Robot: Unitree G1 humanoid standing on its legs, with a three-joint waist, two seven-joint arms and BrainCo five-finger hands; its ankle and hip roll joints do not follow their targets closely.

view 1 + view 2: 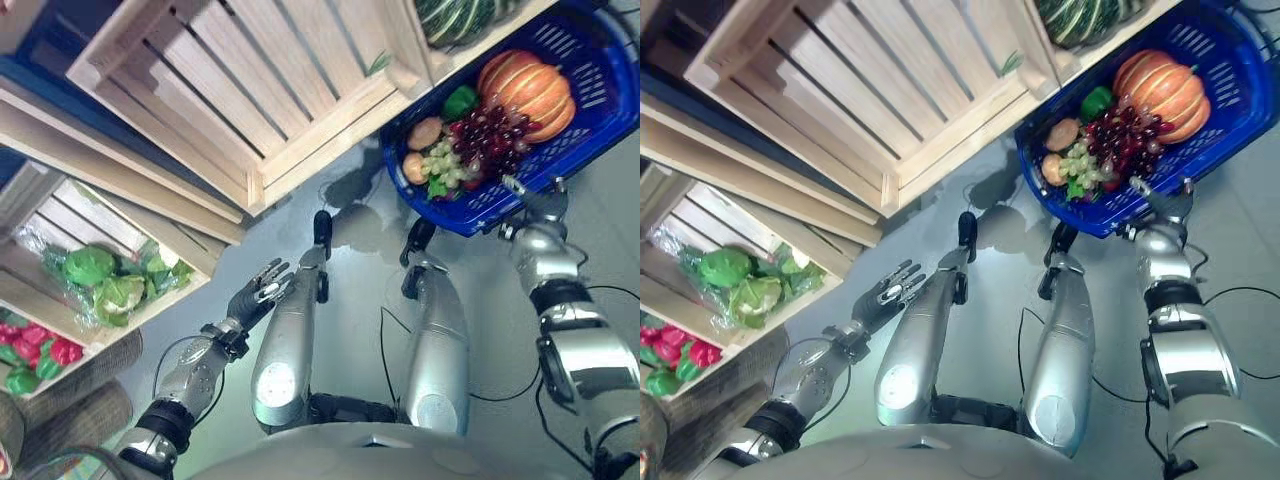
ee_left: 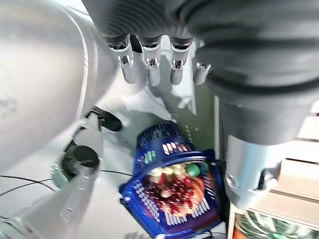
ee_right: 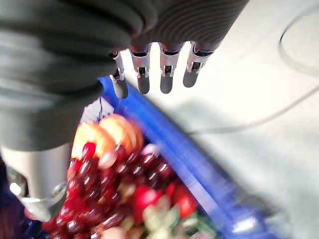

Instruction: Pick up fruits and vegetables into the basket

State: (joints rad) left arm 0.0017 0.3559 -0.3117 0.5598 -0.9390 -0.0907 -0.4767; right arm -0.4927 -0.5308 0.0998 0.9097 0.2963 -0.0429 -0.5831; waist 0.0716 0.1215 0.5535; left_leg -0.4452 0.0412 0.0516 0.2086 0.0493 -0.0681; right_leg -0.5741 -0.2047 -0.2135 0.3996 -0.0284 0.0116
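The left hand (image 1: 258, 292) hangs nearest, fingers straight and relaxed, holding nothing, well short of the crates. To do the next pick well, I judge it should reach toward the low crate (image 1: 60, 215) holding green cabbages (image 1: 90, 265) and red peppers (image 1: 45, 348), and close only once the fingers wrap round one item. Farther off, the right hand (image 1: 535, 203) sits at the rim of the blue basket (image 1: 600, 85), fingers extended and empty above the red grapes (image 1: 495, 135). A pumpkin (image 1: 527, 90) and green grapes (image 1: 443, 162) already lie in the basket.
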